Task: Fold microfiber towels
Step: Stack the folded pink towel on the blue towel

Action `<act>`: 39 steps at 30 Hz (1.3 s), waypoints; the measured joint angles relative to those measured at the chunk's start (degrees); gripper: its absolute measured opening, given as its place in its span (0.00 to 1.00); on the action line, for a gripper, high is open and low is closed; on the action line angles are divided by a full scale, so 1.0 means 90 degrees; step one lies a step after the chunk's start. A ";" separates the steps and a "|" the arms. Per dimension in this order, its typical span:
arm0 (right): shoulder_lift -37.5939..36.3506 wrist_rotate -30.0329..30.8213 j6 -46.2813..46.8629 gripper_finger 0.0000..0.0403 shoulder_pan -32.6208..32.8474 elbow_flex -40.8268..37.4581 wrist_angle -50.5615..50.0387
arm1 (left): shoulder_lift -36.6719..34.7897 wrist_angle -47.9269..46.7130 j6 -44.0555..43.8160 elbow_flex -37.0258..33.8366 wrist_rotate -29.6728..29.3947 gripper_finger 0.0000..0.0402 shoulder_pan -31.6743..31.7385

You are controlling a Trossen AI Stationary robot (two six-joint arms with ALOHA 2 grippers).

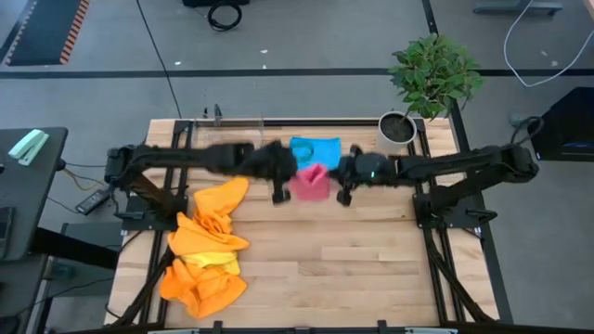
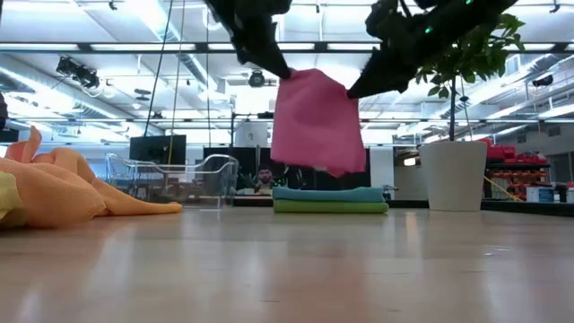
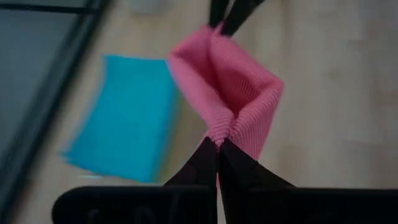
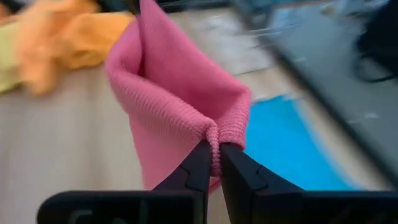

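The bare wooden table [image 1: 316, 250] is closest to me. On its left side lies a messy heap of orange and yellow towels [image 1: 209, 246], all crumpled up.

Further back, up in the air over the middle of the table, hangs a pink towel [image 2: 316, 121]. Both arms hold it up, and it does not touch the table. The left gripper [image 3: 217, 144] has its two dark fingers [image 3: 200, 167] squeezed tight together on one top corner of the pink cloth. The right gripper [image 4: 214, 144] has its fingers [image 4: 193, 174] pinched on the other top corner, with just the thin cloth between them. The towel is doubled over between the two grippers, so it makes a soft loop, and the rest droops down.

Behind the pink towel, flat on the table, sits a neat little stack of folded towels: a blue towel [image 2: 328, 193] on top and a green towel [image 2: 328, 207] under it. From above only the blue one shows.

Off to the left at the back stands a clear plastic tray [image 2: 170, 178]. At the back right corner is a small leafy plant [image 1: 432, 70] in a white pot [image 2: 451, 175].
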 joint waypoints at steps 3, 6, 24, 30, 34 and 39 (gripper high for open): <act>-0.0153 0.0009 -0.0742 0.10 -0.0774 0.0007 0.0104 | 0.0192 -0.0136 0.0768 0.0529 0.0035 0.02 0.0668; -0.0133 -0.0107 -0.1754 0.10 -0.1543 0.0156 0.0179 | 0.0489 -0.0089 0.1646 0.0869 0.0030 0.02 0.1220; 0.2059 -0.1212 -0.2606 0.10 -0.2197 -0.0399 0.0556 | 0.2650 0.0345 0.1751 0.0601 0.0197 0.02 0.1425; 0.1999 -0.0977 -0.2353 0.10 -0.1926 -0.0420 0.0567 | 0.2643 0.0224 0.1707 0.0507 -0.0219 0.02 0.1006; 0.1956 -0.0981 -0.2096 0.10 -0.1931 -0.0408 0.0505 | 0.2642 0.0085 0.1490 0.0506 -0.0622 0.02 0.1175; 0.1762 -0.1226 -0.1912 0.13 -0.1931 -0.0408 0.0109 | 0.2641 -0.0238 0.1199 0.0507 -0.0321 0.11 0.1383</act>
